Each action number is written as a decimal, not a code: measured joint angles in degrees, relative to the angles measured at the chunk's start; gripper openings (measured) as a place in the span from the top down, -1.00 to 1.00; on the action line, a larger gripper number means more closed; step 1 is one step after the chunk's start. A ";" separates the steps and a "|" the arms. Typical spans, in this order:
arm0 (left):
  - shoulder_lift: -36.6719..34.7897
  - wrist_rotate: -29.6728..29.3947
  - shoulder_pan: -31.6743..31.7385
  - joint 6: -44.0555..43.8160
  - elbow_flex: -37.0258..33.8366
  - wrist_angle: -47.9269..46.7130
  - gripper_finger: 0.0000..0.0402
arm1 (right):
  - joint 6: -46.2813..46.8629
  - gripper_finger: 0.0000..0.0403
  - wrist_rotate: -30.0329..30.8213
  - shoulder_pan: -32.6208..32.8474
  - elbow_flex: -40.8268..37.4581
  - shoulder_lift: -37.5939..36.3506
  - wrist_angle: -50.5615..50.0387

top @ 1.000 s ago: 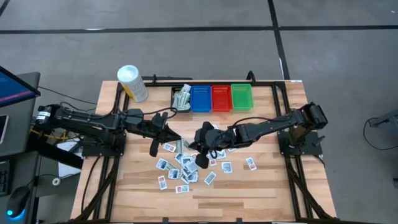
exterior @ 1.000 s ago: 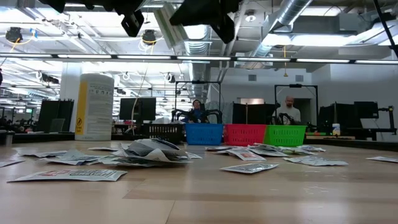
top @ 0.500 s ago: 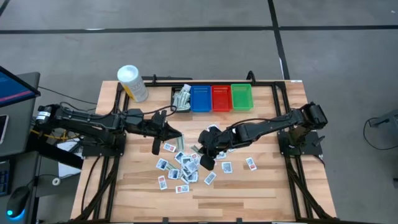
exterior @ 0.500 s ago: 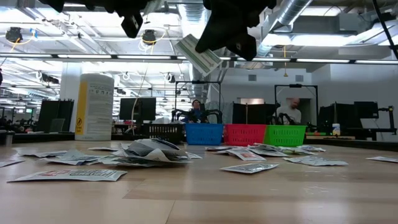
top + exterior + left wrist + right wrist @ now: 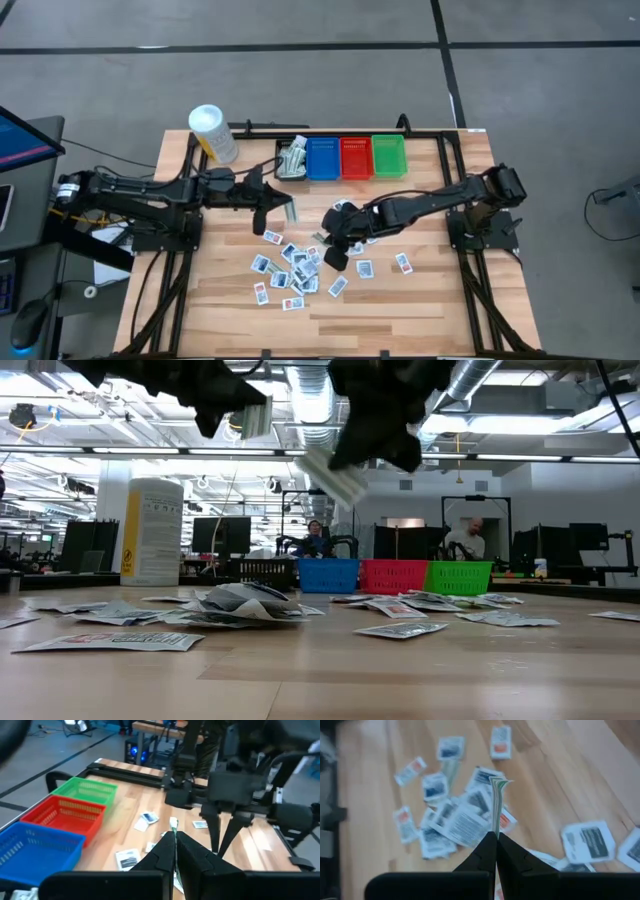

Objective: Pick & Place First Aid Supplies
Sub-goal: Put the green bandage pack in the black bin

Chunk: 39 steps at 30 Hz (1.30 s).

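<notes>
Many small white first aid packets (image 5: 294, 272) lie scattered on the wooden table's middle. My left gripper (image 5: 282, 206) hovers above the table between the pile and the black bin (image 5: 291, 160), shut on one packet (image 5: 173, 824). My right gripper (image 5: 329, 244) hangs over the pile's right side, shut on another packet (image 5: 497, 795). In the low view both packets, the left (image 5: 255, 420) and the right (image 5: 335, 475), are well clear of the table. My left gripper pinches one packet by an edge (image 5: 173, 834) between its two fingertips. The fingers reach out almost level, from the table's left. The packet sticks out past the tips, edge-on, lifted clear. My right gripper pinches a packet by one end (image 5: 495, 827) between its two fingertips, slanting down from the table's right. The packet stands out beyond the tips, edge-on, clear of the pile below.
A blue bin (image 5: 322, 157), a red bin (image 5: 356, 156) and a green bin (image 5: 388, 155) stand in a row at the far edge, right of the black bin, which holds some packets. A white tub (image 5: 213, 133) stands at the far left corner. Bare wood lies near the front edge.
My left gripper has swung toward the table's far edge and the black bin, carrying its packet. My right gripper has sunk toward the pile and tipped further down, its packet coming lower with it. Both stay shut.
</notes>
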 joint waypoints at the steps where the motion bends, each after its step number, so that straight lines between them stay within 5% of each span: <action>1: 0.00 -0.02 0.37 0.00 0.00 -0.02 0.92 | 0.39 1.00 -0.09 -0.24 -0.89 0.00 0.83; 9: 0.00 0.57 1.32 0.00 0.00 -0.15 0.92 | 5.41 1.00 -4.55 -1.98 -10.65 0.02 14.29; 22: 0.00 0.70 1.32 0.87 0.00 -0.24 0.92 | 6.80 0.96 -4.38 -1.95 -14.62 0.00 16.66; 32: 0.00 0.73 6.18 5.65 0.00 -0.24 0.92 | 6.69 0.58 1.39 -2.75 -15.11 -0.01 16.53; 39: 2.96 0.72 14.11 11.26 0.02 -0.07 0.92 | -3.98 0.31 1.79 -6.04 -15.11 0.00 17.65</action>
